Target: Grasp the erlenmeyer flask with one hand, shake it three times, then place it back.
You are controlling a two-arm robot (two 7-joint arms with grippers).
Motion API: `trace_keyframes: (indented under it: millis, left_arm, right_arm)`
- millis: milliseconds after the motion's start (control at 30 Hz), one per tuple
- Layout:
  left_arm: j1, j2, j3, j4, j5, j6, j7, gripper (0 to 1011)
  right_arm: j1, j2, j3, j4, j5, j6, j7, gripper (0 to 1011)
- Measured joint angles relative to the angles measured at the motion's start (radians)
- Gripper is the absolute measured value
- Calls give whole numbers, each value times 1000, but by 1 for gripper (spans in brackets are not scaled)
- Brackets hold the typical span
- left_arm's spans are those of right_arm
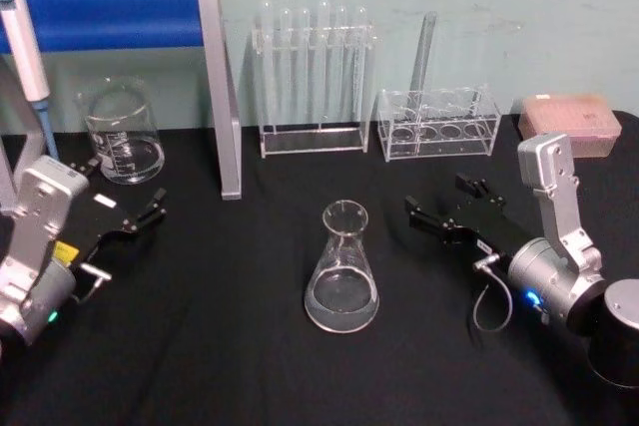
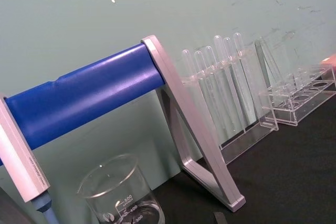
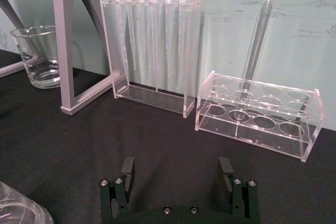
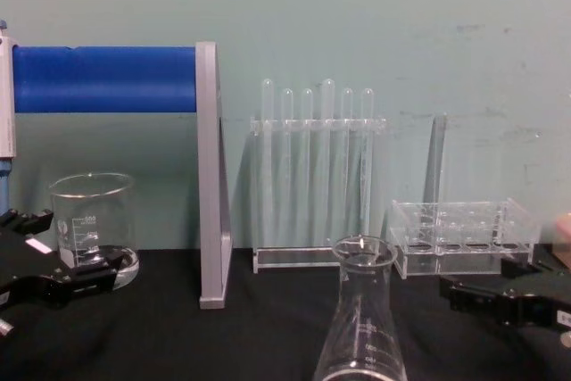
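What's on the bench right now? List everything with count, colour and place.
erlenmeyer flask: one, clear, upright at table centre, ungrasped
beaker: one, clear, back left
pipette stand: one, blue bar with silver frame, back left
tall test tube rack: one, clear, back centre, holding tubes
low rack: one, clear, back right, one tube standing in it
tip box: one, pink, far right
left gripper: open, left of flask
right gripper: open, right of flask

Open cloth [image 1: 250,346] all around erlenmeyer flask [image 1: 342,268].
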Motion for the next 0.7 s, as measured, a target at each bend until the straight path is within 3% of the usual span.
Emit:
trace_keyframes:
  millis: [700]
  left_arm:
    - [0, 0, 0, 0, 0, 0, 0, 1001]
  right_arm:
    - [-3, 3, 1, -5, 3, -3, -1, 1000]
